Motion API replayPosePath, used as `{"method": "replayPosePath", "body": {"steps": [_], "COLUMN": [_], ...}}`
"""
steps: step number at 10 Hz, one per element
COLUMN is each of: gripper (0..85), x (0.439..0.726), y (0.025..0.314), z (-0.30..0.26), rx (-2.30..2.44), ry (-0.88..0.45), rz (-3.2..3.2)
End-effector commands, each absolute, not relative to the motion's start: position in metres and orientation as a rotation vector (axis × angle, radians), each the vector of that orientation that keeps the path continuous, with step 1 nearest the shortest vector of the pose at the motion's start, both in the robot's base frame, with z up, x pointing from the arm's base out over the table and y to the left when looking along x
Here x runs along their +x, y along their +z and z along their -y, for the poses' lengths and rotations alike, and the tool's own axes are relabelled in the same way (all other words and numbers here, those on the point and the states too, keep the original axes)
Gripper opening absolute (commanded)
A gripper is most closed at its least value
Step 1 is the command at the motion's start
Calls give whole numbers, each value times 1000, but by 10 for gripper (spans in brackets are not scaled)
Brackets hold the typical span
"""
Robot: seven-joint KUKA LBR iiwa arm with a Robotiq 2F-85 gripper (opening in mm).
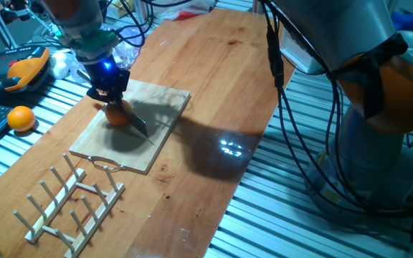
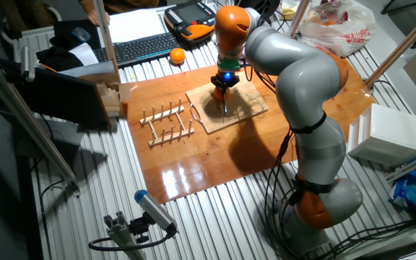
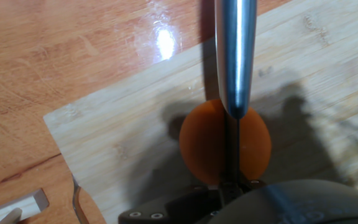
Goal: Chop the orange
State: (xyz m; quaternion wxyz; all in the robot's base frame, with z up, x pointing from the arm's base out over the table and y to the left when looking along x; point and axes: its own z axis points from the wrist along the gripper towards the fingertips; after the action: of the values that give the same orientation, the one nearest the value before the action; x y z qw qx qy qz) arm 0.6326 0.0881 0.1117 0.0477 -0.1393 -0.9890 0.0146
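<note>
Your gripper (image 1: pixel 110 87) is over the cutting board (image 1: pixel 165 118), with its 2 fingers clamped on a knife (image 1: pixel 133 117) whose blade slants down and toward the right in one fixed view. In the hand view the steel blade (image 3: pixel 235 56) runs straight down the middle of the orange (image 3: pixel 202 144) and its edge meets the top of the fruit along a dark line; you cannot tell from these pictures how deep it sits.

The orange (image 1: pixel 116 115) lies on the board's left part in that fixed view, directly under your gripper and touching the blade. From the other fixed view the orange is partly hidden behind the gripper (image 2: pixel 224 84), and the board (image 2: pixel 248 106) lies on the wooden tabletop (image 2: pixel 193 170).

A wooden dish rack (image 1: pixel 70 203) stands near the front edge of the board, just beside its wire handle loop (image 1: pixel 110 168). A 2nd whole orange (image 1: pixel 21 117) rests off the tabletop on the slatted metal surface to the left, well apart from the board. An orange-and-black handheld device (image 1: pixel 21 72) lies farther back on that side.
</note>
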Motion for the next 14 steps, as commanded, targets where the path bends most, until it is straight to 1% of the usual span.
{"method": "replayPosePath", "body": {"steps": [1,11,12,14], "gripper": [0,0,170,170], "x": [632,633,633,633], "y": [111,114,114,115], "z": [-89,-90,-90,-91], "rx": [-422,-430,-433,-438], "ry": [37,36,35,34], "rz": [3018,3045,3049,3053]}}
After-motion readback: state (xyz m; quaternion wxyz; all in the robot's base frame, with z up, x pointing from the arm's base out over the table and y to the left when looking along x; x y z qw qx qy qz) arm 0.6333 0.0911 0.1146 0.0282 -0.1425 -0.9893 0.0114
